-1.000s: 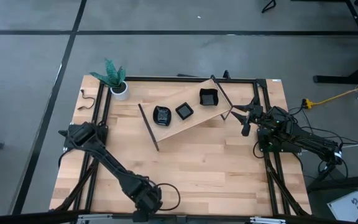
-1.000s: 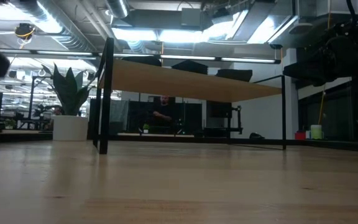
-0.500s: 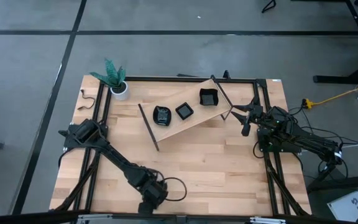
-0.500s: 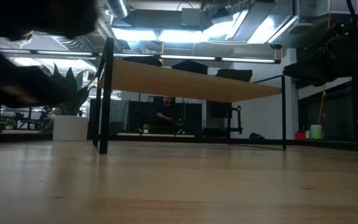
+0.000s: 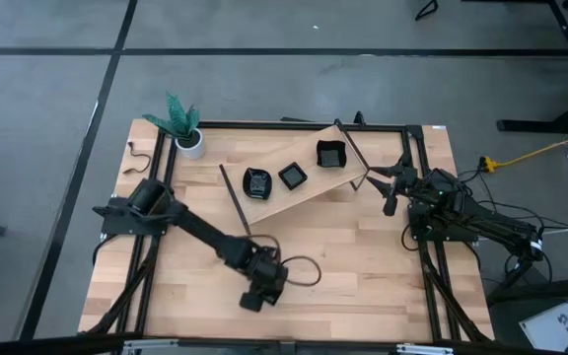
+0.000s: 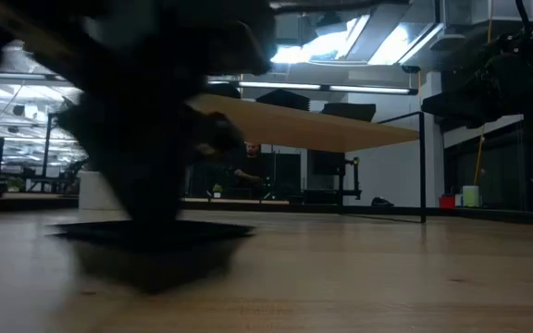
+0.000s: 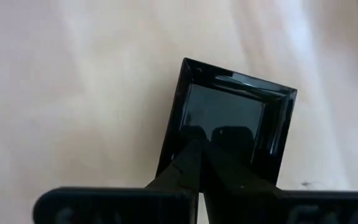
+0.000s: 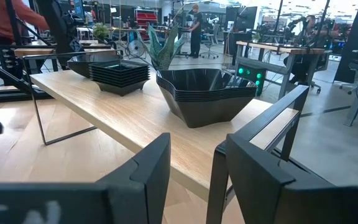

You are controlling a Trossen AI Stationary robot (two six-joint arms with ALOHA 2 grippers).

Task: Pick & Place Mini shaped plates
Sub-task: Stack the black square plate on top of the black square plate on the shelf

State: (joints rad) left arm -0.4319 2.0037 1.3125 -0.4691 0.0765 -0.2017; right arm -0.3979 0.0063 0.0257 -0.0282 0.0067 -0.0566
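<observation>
My left gripper (image 5: 254,296) is clamped tight on the near rim of a square black plate (image 7: 229,134), fingers (image 7: 194,165) pinched together over its edge; the wrist view shows it plainly, with bare table (image 5: 363,266) under the dish. From above, that gripper sits over the middle-front of the table, well short of the shelf (image 5: 294,192), and the low view has the plate (image 6: 151,231) lying flat at table level, touching the wood or just above it, I can't say which.

I read this as the carry leg: plate in hand, bound for the raised shelf where the rest are stacked. Next I need height to clear the shelf edge, then I line up over the matching square stack (image 5: 292,176) and keep the dish level so it nests rather than rides up on a rim.

Right gripper (image 5: 390,192) waits off the shelf's right end, jaws apart and holding nothing.

Counting now: three stacks on the shelf, a rounded one (image 5: 256,182) on the left, the square one in the middle, a larger angular one (image 5: 330,154) on the right. How many plates are in each I can't make out. One plate in my grip. One potted plant (image 5: 180,123) at the far-left corner. Two arms.
</observation>
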